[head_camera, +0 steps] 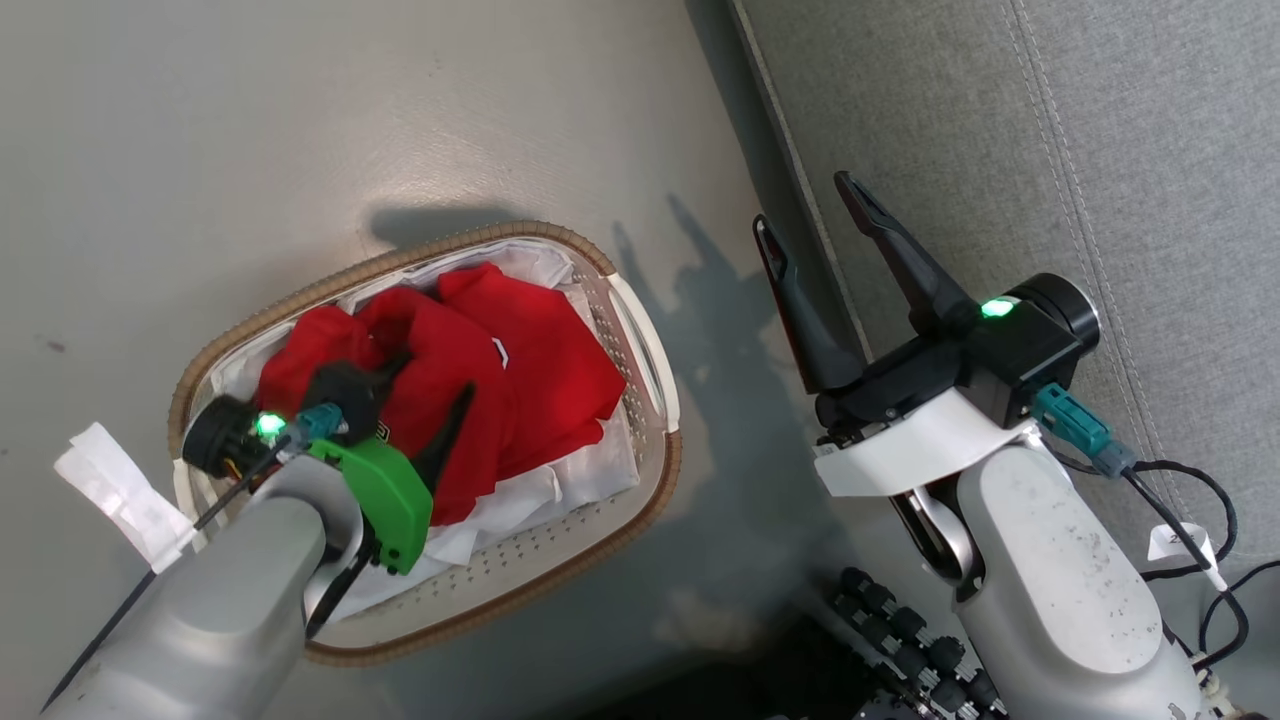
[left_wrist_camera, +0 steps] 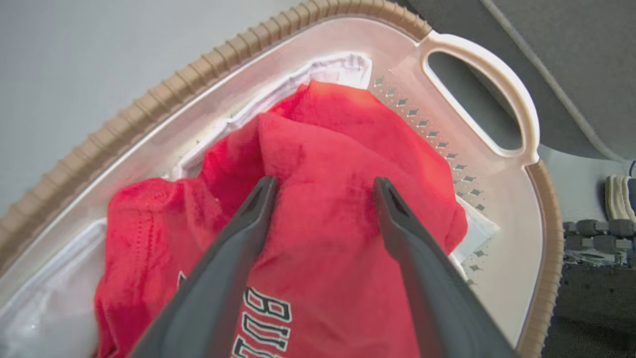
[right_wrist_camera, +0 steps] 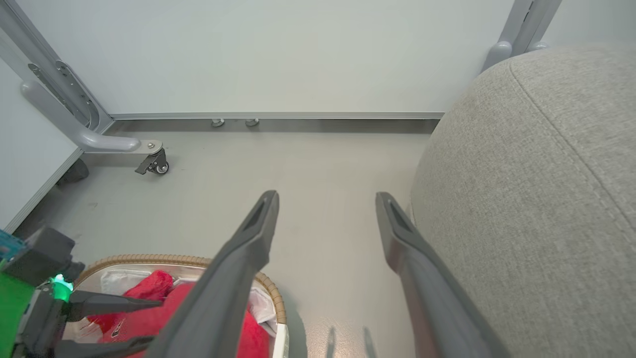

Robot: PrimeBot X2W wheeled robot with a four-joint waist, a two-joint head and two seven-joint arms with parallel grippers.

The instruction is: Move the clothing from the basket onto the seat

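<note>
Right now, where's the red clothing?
In the head view the clothing lies lower left, inside the basket on the floor, left of the seat, under the open left gripper.

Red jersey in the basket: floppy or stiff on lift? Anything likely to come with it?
Likely floppy: the red jersey lies crumpled in soft folds, so it should drape and trail. Probably light, since the folds look thin. It may drag the loose white liner bunched beneath it in the basket.
</note>
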